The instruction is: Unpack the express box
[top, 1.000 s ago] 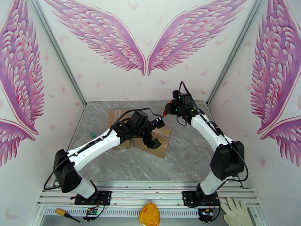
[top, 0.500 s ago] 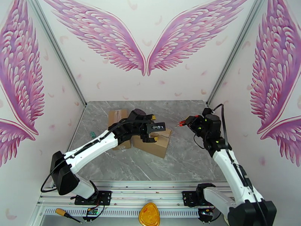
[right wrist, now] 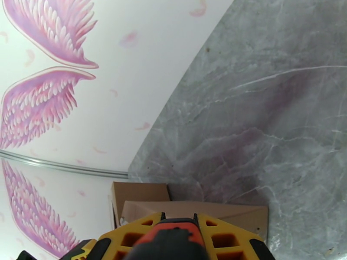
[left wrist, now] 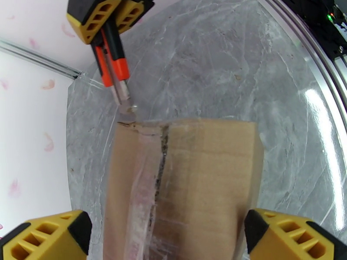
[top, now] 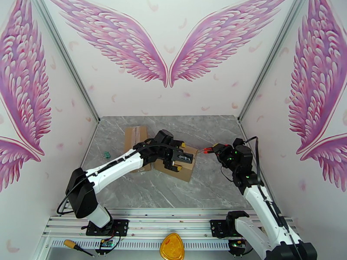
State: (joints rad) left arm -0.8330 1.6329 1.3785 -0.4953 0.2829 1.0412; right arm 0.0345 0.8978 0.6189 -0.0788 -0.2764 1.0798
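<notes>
Grey marble desk (top: 208,187), pink-wing walls (top: 143,100) round it. Your box (top: 186,172) sits approx mid-desk: closed, brown cardboard, w/ clear tape (left wrist: 143,200) along the top seam. You can see a dark ragged line down that seam in the left wrist view. Second box (top: 135,136) lies close by at about 10 o'clock from it, nearer the back wall.

Left claw (top: 181,157) hangs right over your box, spread wide. In the left wrist view its yellow fingers (left wrist: 47,237) sit at 7 and 5 o'clock w/ the box top between them. Can't tell if either finger touches the cardboard. It has nothing in its grip.

Right claw (top: 217,149) is at 3 o'clock from the box, clamped on an orange knife (top: 206,150) that points toward 9 o'clock, at the box's right end. From the left wrist cam you see the knife come in from 11 o'clock, blade out, tip at the far left corner of the box top. Touching or just clear, can't tell. Right wrist view: knife body gripped between the yellow fingers at 6 o'clock, both boxes just beyond.
</notes>
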